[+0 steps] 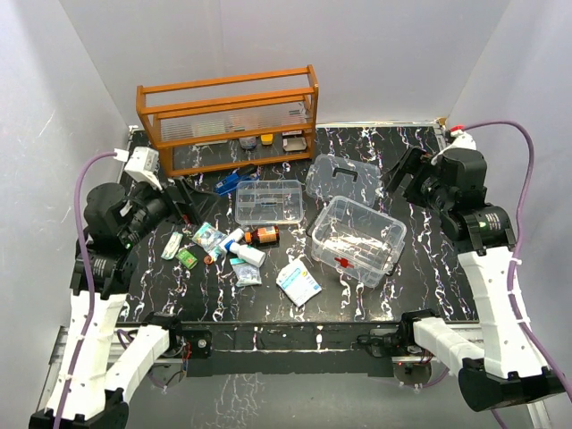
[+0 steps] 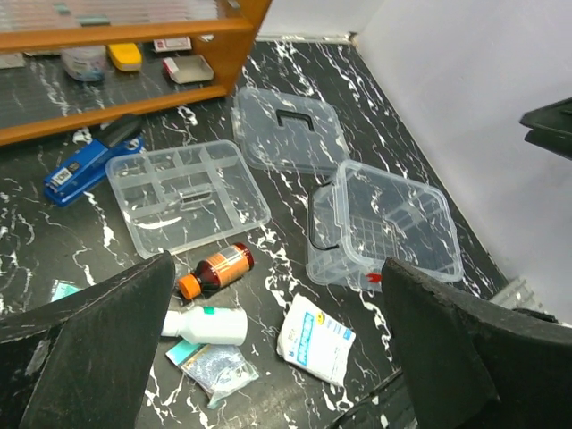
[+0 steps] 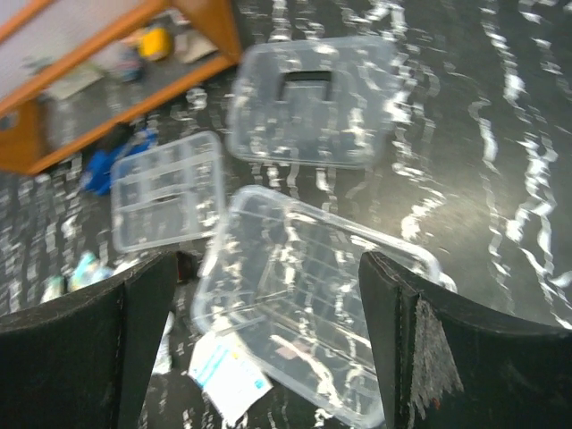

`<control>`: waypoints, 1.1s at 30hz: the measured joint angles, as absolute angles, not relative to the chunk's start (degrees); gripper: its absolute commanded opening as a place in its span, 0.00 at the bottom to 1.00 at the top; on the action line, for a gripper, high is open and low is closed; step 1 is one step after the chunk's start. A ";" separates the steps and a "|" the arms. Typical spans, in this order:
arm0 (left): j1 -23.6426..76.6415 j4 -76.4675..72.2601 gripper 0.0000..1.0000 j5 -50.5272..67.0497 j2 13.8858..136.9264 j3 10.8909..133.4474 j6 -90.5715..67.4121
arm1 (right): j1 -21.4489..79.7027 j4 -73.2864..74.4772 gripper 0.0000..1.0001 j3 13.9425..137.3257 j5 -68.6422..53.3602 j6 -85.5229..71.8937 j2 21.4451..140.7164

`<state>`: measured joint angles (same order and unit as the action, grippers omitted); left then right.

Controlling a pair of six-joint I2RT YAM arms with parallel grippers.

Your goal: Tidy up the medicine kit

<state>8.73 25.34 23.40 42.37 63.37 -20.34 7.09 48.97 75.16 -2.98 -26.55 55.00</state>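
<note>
The clear box [image 1: 357, 239] with a red front latch stands open at centre right. Its clear divided tray [image 1: 269, 201] lies to its left, and the clear lid [image 1: 342, 177] with a dark handle lies behind it. My left gripper [image 1: 183, 198] is open and empty above the left part of the table. Its wrist view [image 2: 277, 357] shows a brown bottle [image 2: 214, 270], a white bottle [image 2: 207, 325] and a white sachet [image 2: 315, 338] below it. My right gripper [image 1: 404, 179] is open and empty above the back right, and the box [image 3: 313, 304] shows between its fingers.
An orange wooden rack [image 1: 228, 116] stands at the back left with small items under it. A blue tool [image 1: 231, 181] lies in front of the rack. Small packets [image 1: 188, 257] and a clear bag [image 2: 213, 366] lie at the left. White walls stand close on both sides.
</note>
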 measured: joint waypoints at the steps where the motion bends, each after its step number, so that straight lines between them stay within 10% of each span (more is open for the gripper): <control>1: 8.73 24.73 0.99 24.40 42.81 62.92 -20.34 | 7.05 49.78 0.82 74.61 -0.40 -27.03 55.00; 17: 9.02 14.94 0.99 29.85 51.20 57.10 -22.37 | 7.01 57.19 0.76 51.66 14.46 -37.76 49.56; 33: 10.74 13.26 0.99 27.24 52.56 57.04 -21.21 | 7.01 50.94 0.39 45.63 7.01 -35.20 58.65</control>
<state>10.74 13.26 27.24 52.56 57.04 -21.21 7.01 50.94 45.63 7.01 -35.20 58.65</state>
